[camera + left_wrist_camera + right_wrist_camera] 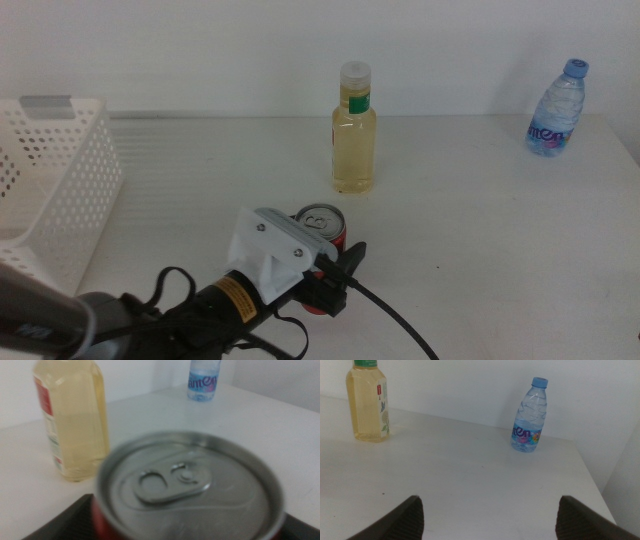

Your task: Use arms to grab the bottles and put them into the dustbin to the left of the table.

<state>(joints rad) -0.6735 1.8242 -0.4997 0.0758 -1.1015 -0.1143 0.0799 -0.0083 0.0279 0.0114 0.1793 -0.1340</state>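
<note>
White tabletop [480, 230]: left gripper [335, 275] straddles red cola can [322, 225], jaws beside it, grip unconfirmed. Right gripper [487, 520] spread, empty. Risk: loose pinch, slim can tips toward yellow-liquid bottle [354, 130].

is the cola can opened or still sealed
Sealed: the left wrist view shows the can with its pull tab lying flat and no hole in the lid.
</note>
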